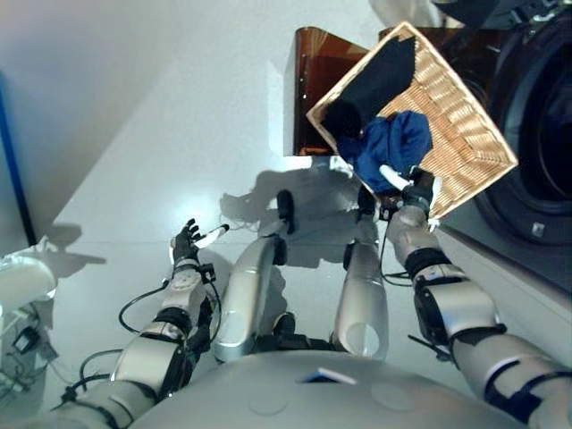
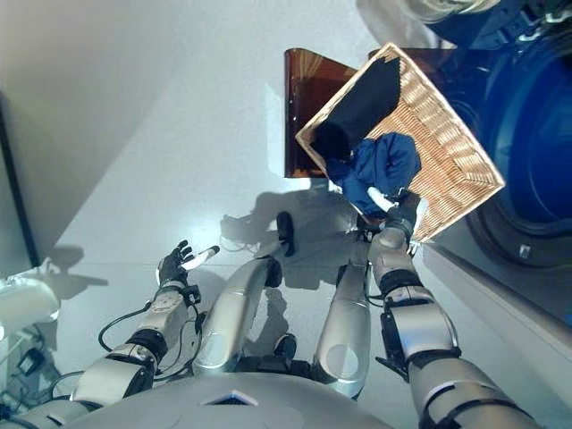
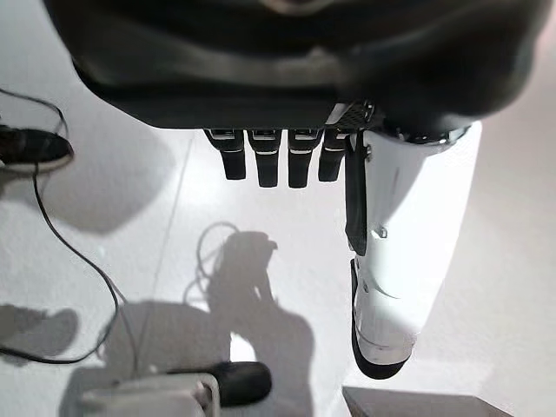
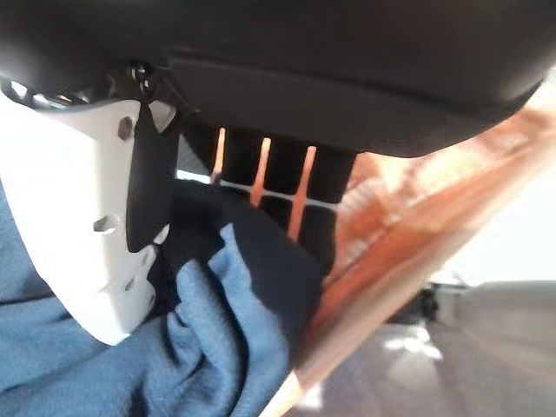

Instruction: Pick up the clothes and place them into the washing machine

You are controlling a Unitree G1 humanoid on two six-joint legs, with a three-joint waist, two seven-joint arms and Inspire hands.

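Note:
A wicker basket (image 1: 465,134) sits tilted on a brown translucent stand (image 1: 308,89) beside the washing machine (image 1: 536,134). Inside lie a black garment (image 1: 380,80) and, nearer me, a crumpled blue garment (image 1: 398,143). My right hand (image 1: 416,189) reaches over the basket's near rim onto the blue garment (image 4: 200,347). Its white-covered thumb (image 4: 78,234) lies on the cloth and its fingers (image 4: 282,178) are curled closed on it, their tips hidden by cloth. My left hand (image 1: 188,241) hovers low over the floor at the left, fingers (image 3: 269,161) spread and empty.
The washing machine's dark round door (image 2: 536,152) faces the basket at the right, with its dark grey front panel (image 1: 509,268) below. A white object (image 1: 22,281) with cables stands at the far left, and a blue upright strip (image 1: 13,170) runs along the left edge.

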